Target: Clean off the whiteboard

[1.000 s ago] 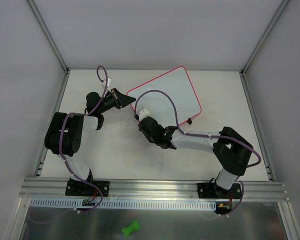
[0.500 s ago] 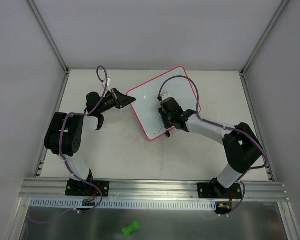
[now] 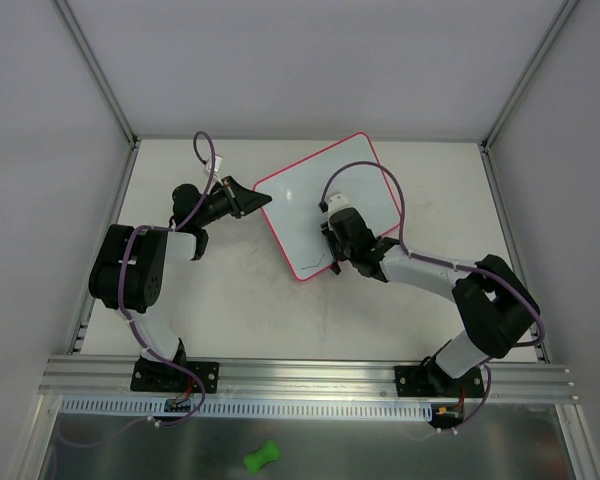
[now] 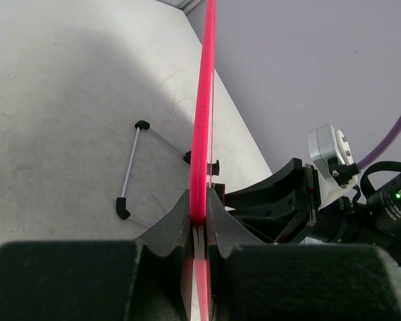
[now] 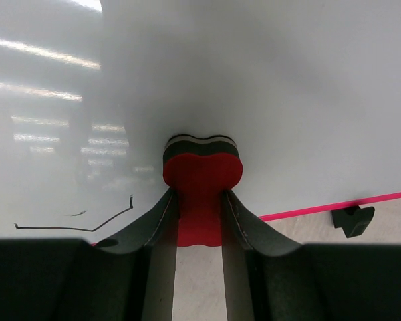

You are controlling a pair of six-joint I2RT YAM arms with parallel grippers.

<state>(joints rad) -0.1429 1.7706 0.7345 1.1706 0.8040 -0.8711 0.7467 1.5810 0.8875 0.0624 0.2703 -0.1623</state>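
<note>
The whiteboard (image 3: 305, 195), white with a thin pink frame, lies tilted on the table in the top view. My left gripper (image 3: 254, 203) is shut on its left edge; the left wrist view shows both jaws pinching the pink frame (image 4: 204, 100) at the left gripper (image 4: 199, 214). My right gripper (image 3: 332, 248) is over the board's near part, shut on a red eraser (image 5: 202, 177) with a dark felt face pressed against the white surface (image 5: 254, 80). A thin black marker line (image 5: 73, 226) remains just left of the right gripper (image 5: 200, 200).
A black foot (image 5: 353, 219) sits beside the board's pink edge. A wire stand with black feet (image 4: 130, 167) shows under the board. A green bone-shaped object (image 3: 261, 457) lies below the aluminium rail (image 3: 310, 375). Grey walls enclose the table.
My right arm swung the eraser from the board's near-left corner up onto the board's middle, then slightly back toward me. The left gripper and board stayed put.
</note>
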